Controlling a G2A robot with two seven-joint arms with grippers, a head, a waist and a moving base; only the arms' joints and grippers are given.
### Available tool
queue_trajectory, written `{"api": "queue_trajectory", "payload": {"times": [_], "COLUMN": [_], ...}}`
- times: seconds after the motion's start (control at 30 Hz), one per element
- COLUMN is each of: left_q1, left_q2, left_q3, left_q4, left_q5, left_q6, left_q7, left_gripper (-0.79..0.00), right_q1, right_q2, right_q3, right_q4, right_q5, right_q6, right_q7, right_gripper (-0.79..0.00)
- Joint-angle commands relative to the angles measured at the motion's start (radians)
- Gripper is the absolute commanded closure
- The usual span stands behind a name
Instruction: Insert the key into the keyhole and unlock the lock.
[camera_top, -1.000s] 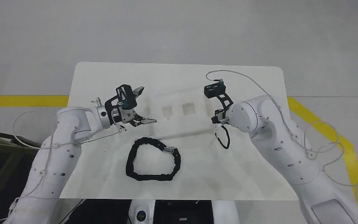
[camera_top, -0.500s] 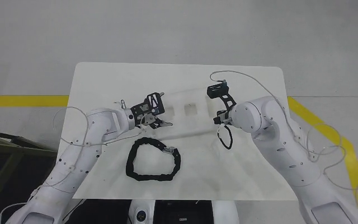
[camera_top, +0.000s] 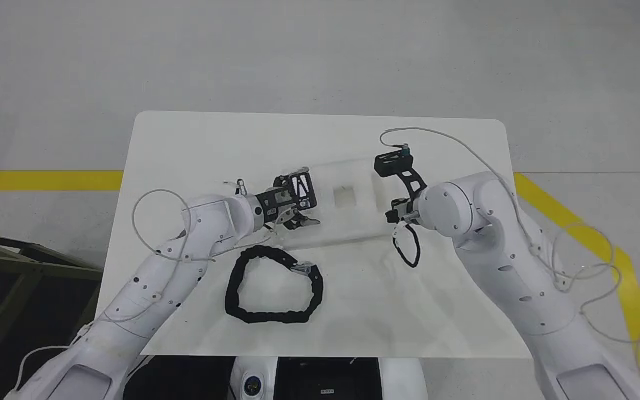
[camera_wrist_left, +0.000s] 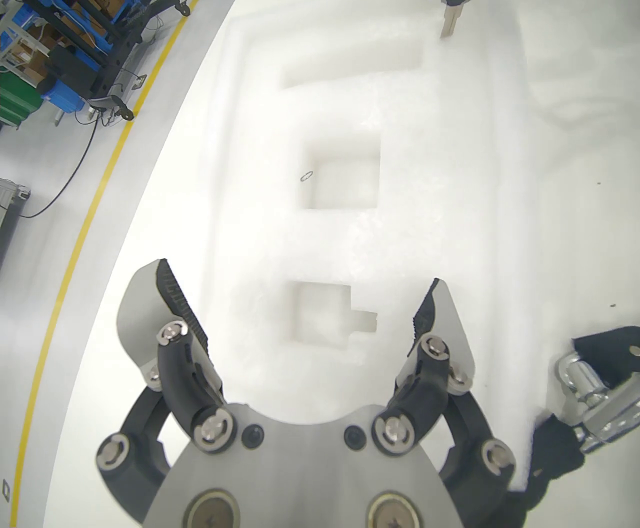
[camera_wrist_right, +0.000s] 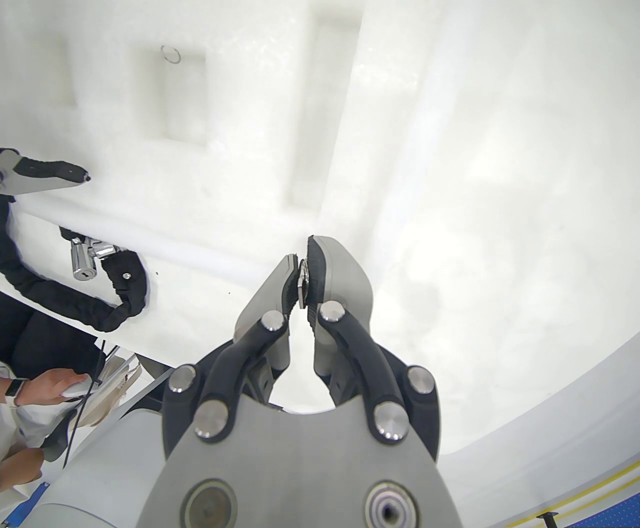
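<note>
Supporting surface: carries everything.
Foam tray: centre.
Chain lock: just near of the tray, untouched.
Left jaws: apart, empty; swung right over the tray's left end, likely to steady the lock.
Right jaws: clamped on key, right of tray, barely shifted; insertion pending.

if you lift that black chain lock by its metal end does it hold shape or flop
Probably flops: the chain lock lies in a loose curved loop, so the rest would likely dangle. The shiny lock cylinder looks slick; the black sleeve may grip better.
</note>
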Motion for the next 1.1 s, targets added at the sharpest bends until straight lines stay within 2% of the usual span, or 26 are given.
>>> {"api": "queue_trajectory", "payload": {"times": [0.0,0.3,0.57,0.67,0.93,1.07], "left_q1": [-0.006,-0.015,0.001,0.021,0.136,0.215], "left_q2": [-0.003,-0.015,-0.012,-0.002,0.054,0.091], "left_q3": [0.008,0.025,-0.046,-0.091,-0.264,-0.311], "left_q4": [0.006,0.016,-0.053,-0.093,-0.188,-0.255], "left_q5": [0.024,0.056,-0.072,-0.138,-0.221,-0.204], "left_q6": [0.007,0.029,0.002,-0.060,-0.383,-0.383], "left_q7": [0.008,0.038,0.039,0.018,-0.005,0.035], "left_gripper": [-0.785,-0.785,-0.785,-0.785,-0.785,-0.785], "right_q1": [-0.004,-0.018,-0.124,-0.173,-0.274,-0.313], "right_q2": [0.000,0.004,0.030,0.041,0.060,0.063], "right_q3": [0.004,0.026,0.171,0.233,0.366,0.392], "right_q4": [-0.002,-0.037,-0.176,-0.238,-0.307,-0.299], "right_q5": [-0.005,-0.047,-0.031,-0.007,0.074,0.143], "right_q6": [-0.003,-0.008,-0.008,-0.008,-0.036,-0.094], "right_q7": [0.003,0.008,0.008,0.008,-0.025,-0.087], "right_gripper": [0.000,0.000,0.000,0.000,0.000,0.000]}}
